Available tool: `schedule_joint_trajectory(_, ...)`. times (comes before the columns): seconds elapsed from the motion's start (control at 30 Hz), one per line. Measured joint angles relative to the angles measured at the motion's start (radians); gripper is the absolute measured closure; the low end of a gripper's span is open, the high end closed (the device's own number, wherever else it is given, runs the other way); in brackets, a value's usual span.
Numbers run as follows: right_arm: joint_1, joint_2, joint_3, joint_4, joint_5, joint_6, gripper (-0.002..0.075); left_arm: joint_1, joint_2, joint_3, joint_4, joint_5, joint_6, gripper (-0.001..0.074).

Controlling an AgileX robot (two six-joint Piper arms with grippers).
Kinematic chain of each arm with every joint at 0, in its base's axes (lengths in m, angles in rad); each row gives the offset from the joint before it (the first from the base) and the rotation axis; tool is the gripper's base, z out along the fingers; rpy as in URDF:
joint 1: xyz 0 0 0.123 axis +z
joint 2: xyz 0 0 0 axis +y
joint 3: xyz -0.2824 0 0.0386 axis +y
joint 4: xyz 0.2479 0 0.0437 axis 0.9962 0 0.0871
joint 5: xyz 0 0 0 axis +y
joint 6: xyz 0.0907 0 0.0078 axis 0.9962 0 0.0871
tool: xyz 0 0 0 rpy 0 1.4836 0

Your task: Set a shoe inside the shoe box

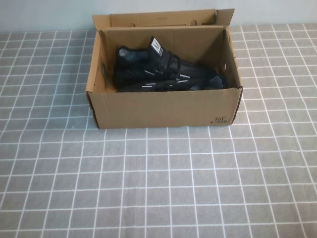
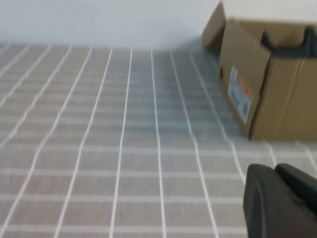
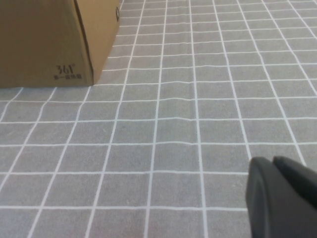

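The brown cardboard shoe box (image 1: 163,106) stands open at the table's far middle, its flap lid up behind it. Black sneakers (image 1: 166,73) with white stripes lie inside it, a white-marked tongue tag sticking up. How many shoes lie there I cannot tell for sure; it looks like two. Neither arm shows in the high view. My left gripper (image 2: 277,171) is shut and empty, low over the cloth to the left of the box (image 2: 267,89). My right gripper (image 3: 275,163) is shut and empty, over the cloth to the right of the box (image 3: 49,44).
A grey cloth with a white grid (image 1: 158,183) covers the table. A pale wall (image 1: 49,15) runs behind the box. An orange and white label (image 2: 240,94) is on the box's left end wall.
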Motion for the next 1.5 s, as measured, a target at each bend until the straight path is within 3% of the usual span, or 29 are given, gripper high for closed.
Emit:
schedule_joint_trajectory(0.2,0.0,0.0,0.0,0.0,0.0,0.0,0.0742,0.004,-0.002,0.0,0.0,0.188,-0.013,0.0736)
schedule_joint_trajectory(1.5,0.0,0.0,0.0,0.0,0.0,0.0,0.0742,0.004,-0.002,0.0,0.0,0.193,-0.024,0.0736)
